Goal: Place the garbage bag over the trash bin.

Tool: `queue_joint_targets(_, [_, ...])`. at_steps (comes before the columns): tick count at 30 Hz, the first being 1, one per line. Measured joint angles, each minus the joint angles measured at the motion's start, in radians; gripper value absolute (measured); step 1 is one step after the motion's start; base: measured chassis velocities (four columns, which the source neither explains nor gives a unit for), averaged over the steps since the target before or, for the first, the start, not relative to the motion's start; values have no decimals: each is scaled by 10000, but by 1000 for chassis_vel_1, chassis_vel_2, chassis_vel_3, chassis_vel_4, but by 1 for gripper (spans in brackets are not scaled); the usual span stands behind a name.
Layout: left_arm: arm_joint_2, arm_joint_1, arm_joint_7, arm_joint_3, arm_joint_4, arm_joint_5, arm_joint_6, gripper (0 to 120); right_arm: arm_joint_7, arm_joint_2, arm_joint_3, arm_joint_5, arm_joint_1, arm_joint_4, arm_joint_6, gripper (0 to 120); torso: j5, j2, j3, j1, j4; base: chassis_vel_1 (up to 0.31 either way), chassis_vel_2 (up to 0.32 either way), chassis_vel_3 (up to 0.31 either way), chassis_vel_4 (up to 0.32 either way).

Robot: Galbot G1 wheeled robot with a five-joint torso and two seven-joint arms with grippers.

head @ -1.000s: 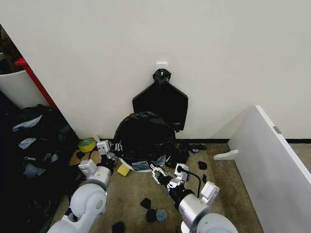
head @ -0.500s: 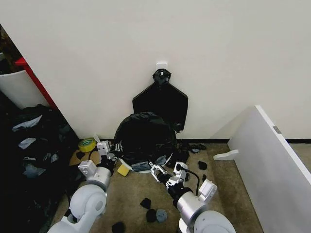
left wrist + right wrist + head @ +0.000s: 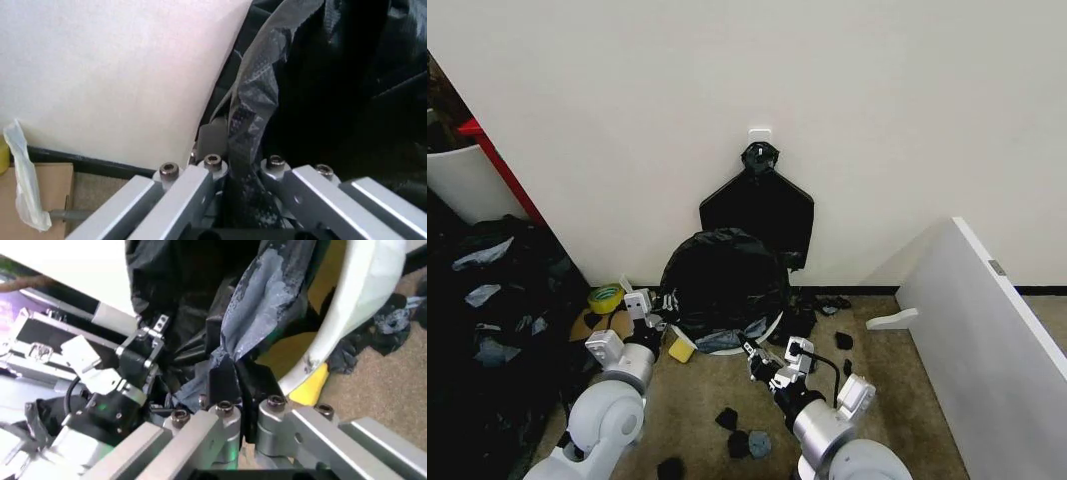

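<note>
Right gripper (image 3: 753, 353) nearer bin, fingers (image 3: 223, 382) pinching garbage bag (image 3: 724, 280).

Floor by the wall

The brownish carpet floor (image 3: 697, 395) carries the trash bin (image 3: 723, 343), which stands upright at the foot of the wall with the garbage bag (image 3: 724, 280) over it. Just beside the bin lies a small yellow block (image 3: 681, 349). A roll of yellow tape (image 3: 606, 298) rests on a piece of cardboard (image 3: 587, 322) nearby. Small black plastic scraps (image 3: 739, 440) lie scattered over the floor, and a white board (image 3: 982, 350) stands on it, tilted
</note>
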Motion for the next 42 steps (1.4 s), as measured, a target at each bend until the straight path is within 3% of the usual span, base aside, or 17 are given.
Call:
queue_joint_targets(8, [-84, -91, -87, 185, -81, -33, 5, 1, -669, -918, -126, 128, 34, 221, 133, 0, 1, 0, 0, 0, 0, 0, 0, 0, 0])
queue_joint_targets(18, [-229, -377, -183, 248, -121, -51, -23, 1, -2033, -1819, -16, 60, 115, -763, 199, 0, 0, 0, 0, 0, 0, 0, 0, 0, 0])
queue_joint_targets(31, [40, -479, -332, 475, -260, 64, 6, 1, -2969, -1618, 240, -701, 347, -2168, 773, 0, 0, 0, 0, 0, 0, 0, 0, 0, 0])
queue_joint_targets(42, [139, -450, -352, 505, -426, 75, 33, 1, -2957, -1540, 433, -833, 380, -2419, 1027, 0, 0, 0, 0, 0, 0, 0, 0, 0, 0])
